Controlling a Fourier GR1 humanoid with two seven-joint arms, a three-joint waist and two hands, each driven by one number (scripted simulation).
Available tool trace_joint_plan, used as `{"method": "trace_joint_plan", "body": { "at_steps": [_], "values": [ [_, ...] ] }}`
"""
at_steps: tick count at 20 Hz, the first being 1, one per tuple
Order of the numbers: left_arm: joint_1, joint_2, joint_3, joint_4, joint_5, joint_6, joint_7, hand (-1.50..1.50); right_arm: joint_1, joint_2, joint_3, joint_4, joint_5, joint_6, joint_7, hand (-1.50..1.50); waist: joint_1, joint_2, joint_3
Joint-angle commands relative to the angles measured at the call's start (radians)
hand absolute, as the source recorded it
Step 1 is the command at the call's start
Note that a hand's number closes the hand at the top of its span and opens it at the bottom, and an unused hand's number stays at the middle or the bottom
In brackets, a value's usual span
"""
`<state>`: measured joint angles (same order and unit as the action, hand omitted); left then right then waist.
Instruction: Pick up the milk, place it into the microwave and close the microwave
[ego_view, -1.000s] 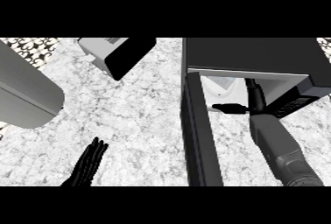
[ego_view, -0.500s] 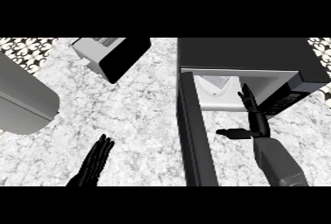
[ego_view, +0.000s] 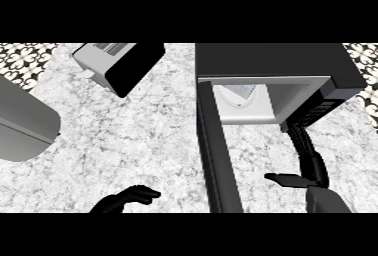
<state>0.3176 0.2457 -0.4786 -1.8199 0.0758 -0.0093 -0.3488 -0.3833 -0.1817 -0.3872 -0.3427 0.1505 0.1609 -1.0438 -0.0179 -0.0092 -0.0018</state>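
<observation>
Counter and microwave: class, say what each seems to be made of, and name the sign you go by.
Counter: looks like polished stone, perhaps marble or granite, by its mottled grey-white veining. Microwave: dark matte casing, maybe painted metal or plastic; its inside is smooth, pale and even-toned. The look leaves both open.

Both hands are black all over, with slim, segmented fingers and a thumb each. The right hand (ego_view: 306, 167) joins a grey, smooth, rounded forearm (ego_view: 328, 202) at a narrow wrist. Of the left hand (ego_view: 127, 199) only the black fingers and part of the palm show, and no markings, cables or screws can be made out.
</observation>
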Motion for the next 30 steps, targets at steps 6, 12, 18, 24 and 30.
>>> {"method": "trace_joint_plan", "body": {
  "at_steps": [6, 12, 18, 24, 30],
  "values": [
    [-0.093, -0.004, -0.077, 0.122, -0.175, 0.024, 0.048, 1.50, 0.203, -0.022, 0.036, -0.241, -0.091, 0.244, -0.061, -1.50, -0.023, -0.001, -0.001],
    [-0.192, -0.012, -0.171, 0.196, -0.283, -0.020, 0.114, 1.50, 0.324, -0.073, 0.067, -0.477, -0.163, 0.294, 0.053, -1.50, -0.041, -0.002, -0.003],
    [-0.253, -0.158, -0.265, 0.343, -0.341, -0.002, 0.095, 1.50, 0.517, -0.093, 0.073, -0.723, -0.278, 0.340, 0.131, -1.50, -0.015, 0.005, -0.001],
    [-0.440, -0.243, -0.345, 0.513, -0.284, 0.082, 0.161, 1.50, 0.660, -0.109, 0.096, -1.000, -0.400, 0.388, 0.270, -1.50, -0.035, 0.008, -0.002],
    [-0.577, -0.245, -0.529, 0.623, -0.122, 0.254, 0.165, 1.50, 0.733, -0.131, 0.113, -1.172, -0.514, 0.430, 0.361, -1.50, -0.054, 0.013, -0.002]
  ]
}}
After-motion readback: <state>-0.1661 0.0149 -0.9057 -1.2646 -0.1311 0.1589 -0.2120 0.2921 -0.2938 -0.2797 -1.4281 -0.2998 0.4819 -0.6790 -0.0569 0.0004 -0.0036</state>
